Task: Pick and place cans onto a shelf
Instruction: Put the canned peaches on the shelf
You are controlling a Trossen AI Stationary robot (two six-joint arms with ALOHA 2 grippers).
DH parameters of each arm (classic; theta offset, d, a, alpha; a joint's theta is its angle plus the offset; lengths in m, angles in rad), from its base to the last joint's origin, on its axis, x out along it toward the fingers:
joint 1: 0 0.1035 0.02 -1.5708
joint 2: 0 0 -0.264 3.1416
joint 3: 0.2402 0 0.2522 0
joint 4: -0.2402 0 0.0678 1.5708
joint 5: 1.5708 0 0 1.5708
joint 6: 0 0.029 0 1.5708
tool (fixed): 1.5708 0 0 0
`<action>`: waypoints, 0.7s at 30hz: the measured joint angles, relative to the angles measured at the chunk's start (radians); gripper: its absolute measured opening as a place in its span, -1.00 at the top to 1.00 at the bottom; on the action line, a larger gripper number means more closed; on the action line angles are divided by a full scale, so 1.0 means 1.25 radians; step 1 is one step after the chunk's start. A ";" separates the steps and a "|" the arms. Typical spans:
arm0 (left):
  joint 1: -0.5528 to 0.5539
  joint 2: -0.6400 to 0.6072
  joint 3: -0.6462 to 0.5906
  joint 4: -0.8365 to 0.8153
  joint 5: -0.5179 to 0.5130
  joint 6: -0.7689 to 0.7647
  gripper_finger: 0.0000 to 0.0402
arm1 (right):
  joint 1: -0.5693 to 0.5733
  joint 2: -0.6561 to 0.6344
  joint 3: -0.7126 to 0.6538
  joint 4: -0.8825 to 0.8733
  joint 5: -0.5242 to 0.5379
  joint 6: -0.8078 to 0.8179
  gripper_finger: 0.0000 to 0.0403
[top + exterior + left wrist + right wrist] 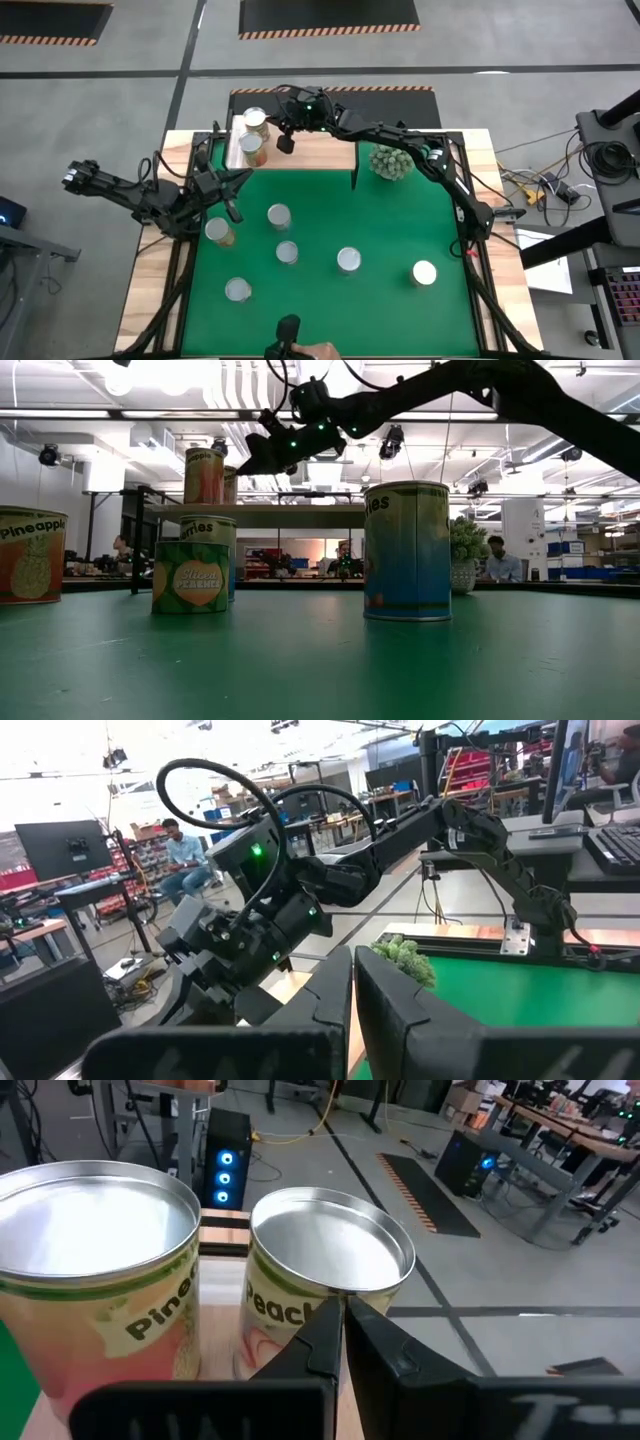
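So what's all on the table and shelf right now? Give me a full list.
Cans on the shelf: two, silver tops, pink-orange labels, side by side at the shelf's left end.
Cans on the green mat: six, silver tops, one by the left gripper, the rest spread over the middle and near side, e.g. and.
Shelf: one, light wood, along the table's far edge.
Plant: one, spiky green, at the shelf's right end.
Green mat: one, covering the tabletop.
Left gripper: shut, empty, at the mat's left edge.
Right gripper: shut, empty, over the shelf beside the two cans.
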 joint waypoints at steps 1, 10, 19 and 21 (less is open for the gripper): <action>0.000 0.000 0.000 0.000 0.000 0.000 1.00 | 0.001 0.000 -0.001 0.000 0.000 -0.001 0.96; 0.000 0.000 0.001 0.002 -0.005 -0.018 1.00 | 0.008 -0.098 0.002 -0.107 0.000 -0.024 0.96; 0.024 0.074 0.122 -0.079 -0.021 -0.053 1.00 | 0.089 -0.356 -0.144 -0.303 -0.087 -0.049 0.96; 0.056 0.108 0.197 -0.143 -0.021 -0.050 1.00 | 0.117 -0.418 -0.236 -0.265 -0.116 -0.039 0.96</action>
